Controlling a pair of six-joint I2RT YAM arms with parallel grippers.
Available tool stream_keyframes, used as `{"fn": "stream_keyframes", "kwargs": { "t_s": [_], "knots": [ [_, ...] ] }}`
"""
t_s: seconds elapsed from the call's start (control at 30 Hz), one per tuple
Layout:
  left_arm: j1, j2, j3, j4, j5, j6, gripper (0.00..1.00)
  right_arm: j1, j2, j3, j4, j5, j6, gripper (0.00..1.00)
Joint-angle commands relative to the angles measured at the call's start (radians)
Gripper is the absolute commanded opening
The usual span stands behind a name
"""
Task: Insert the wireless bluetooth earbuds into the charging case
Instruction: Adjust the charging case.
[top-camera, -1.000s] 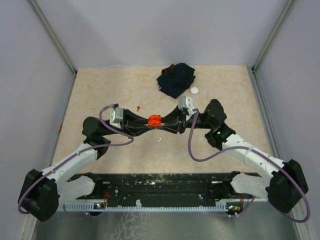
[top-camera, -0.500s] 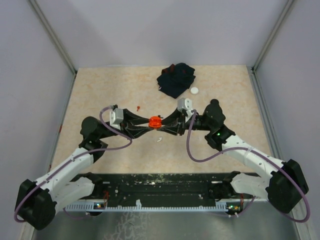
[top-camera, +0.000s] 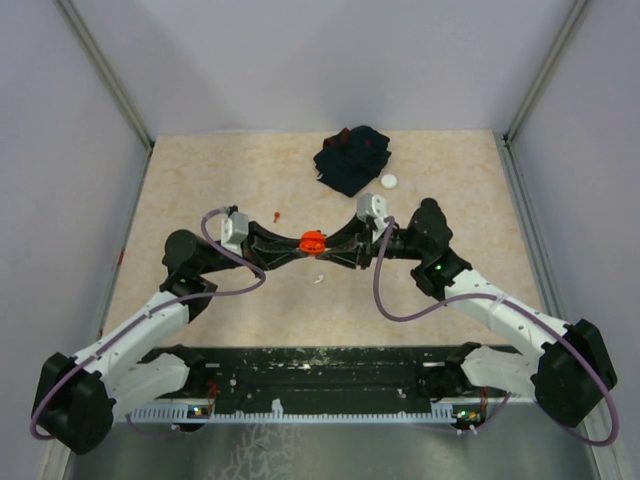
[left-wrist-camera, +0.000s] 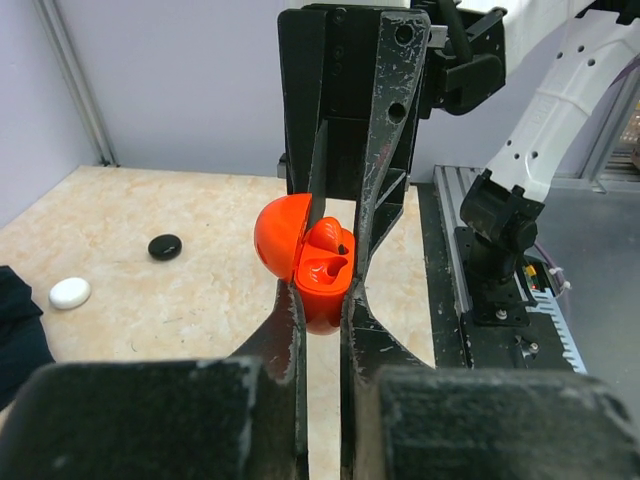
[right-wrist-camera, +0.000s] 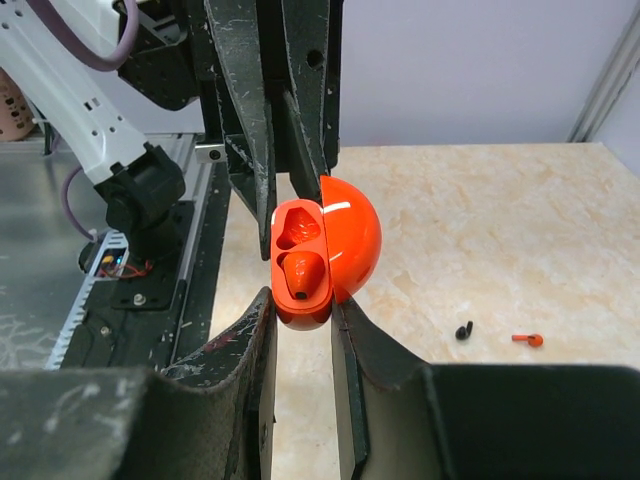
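The speckled tan table (top-camera: 200, 180) has grey walls (top-camera: 320, 60) round it and a dark cloth (top-camera: 352, 158) at the back. Above the middle, the left claw (left-wrist-camera: 322, 300) and right claw (right-wrist-camera: 300, 310) both pinch one shiny orange-red case (top-camera: 311, 240), lid open. One red earbud sits inside it. A black earbud (right-wrist-camera: 463, 330) and a loose red earbud (right-wrist-camera: 527, 339) lie on the table.

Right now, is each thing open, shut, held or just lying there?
Orange-red plastic charging case: lid open, pinched between both grippers.
Left gripper: shut on the case.
Right gripper: shut on the case.
Tiny red plastic earbud: lying loose, outside the case.
Tiny black plastic earbud: lying loose beside the red one.
Dark navy cloth: crumpled in a heap.
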Motion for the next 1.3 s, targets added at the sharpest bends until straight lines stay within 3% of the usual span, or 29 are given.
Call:
{"fn": "stream_keyframes", "kwargs": {
  "t_s": [0.0, 0.33, 0.6, 0.77, 0.83, 0.93, 1.1, 1.27],
  "knots": [
    [-0.005, 0.014, -0.006, 0.133, 0.011, -0.062, 0.0, 0.011, -0.003, 0.017, 0.119, -0.046, 0.049, 0.21],
    [-0.006, 0.009, -0.027, 0.221, -0.023, -0.123, 0.0, 0.011, 0.021, -0.009, 0.224, -0.061, 0.119, 0.34],
    [-0.008, 0.026, -0.039, 0.288, -0.016, -0.156, 0.0, 0.011, 0.042, -0.006, 0.274, -0.075, 0.162, 0.35],
    [-0.007, 0.028, -0.039, 0.286, -0.015, -0.152, 0.0, 0.01, 0.037, -0.011, 0.289, -0.071, 0.171, 0.27],
    [-0.007, 0.028, -0.043, 0.282, -0.016, -0.15, 0.02, 0.012, 0.035, -0.012, 0.305, -0.07, 0.181, 0.15],
    [-0.007, 0.02, -0.05, 0.269, -0.031, -0.139, 0.14, 0.008, 0.031, -0.018, 0.295, -0.055, 0.18, 0.0],
    [-0.007, -0.027, -0.02, 0.039, -0.109, -0.027, 0.35, -0.023, -0.007, -0.044, 0.267, -0.01, 0.16, 0.0],
    [-0.005, -0.053, 0.065, -0.324, -0.327, 0.073, 0.49, -0.038, -0.075, -0.053, 0.109, 0.075, 0.057, 0.0]
  ]
}}
